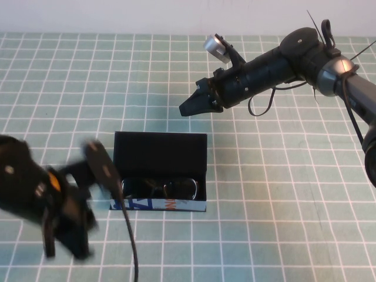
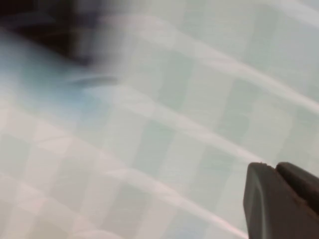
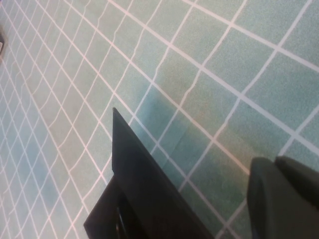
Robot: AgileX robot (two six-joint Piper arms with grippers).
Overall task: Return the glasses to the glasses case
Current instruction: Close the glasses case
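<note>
Only overhead: glasses (image 1: 158,188) inside glasses case (image 1: 160,154)

One glasses (image 1: 160,188) — one glasses case (image 1: 160,154).

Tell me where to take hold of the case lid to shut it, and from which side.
Grip the lid of the glasses case at its free top edge, coming from above and behind: it stands upright behind the glasses, hinged low. The right gripper, shut, hovers just behind it and seems better placed; the left gripper sits at the case's left.
</note>
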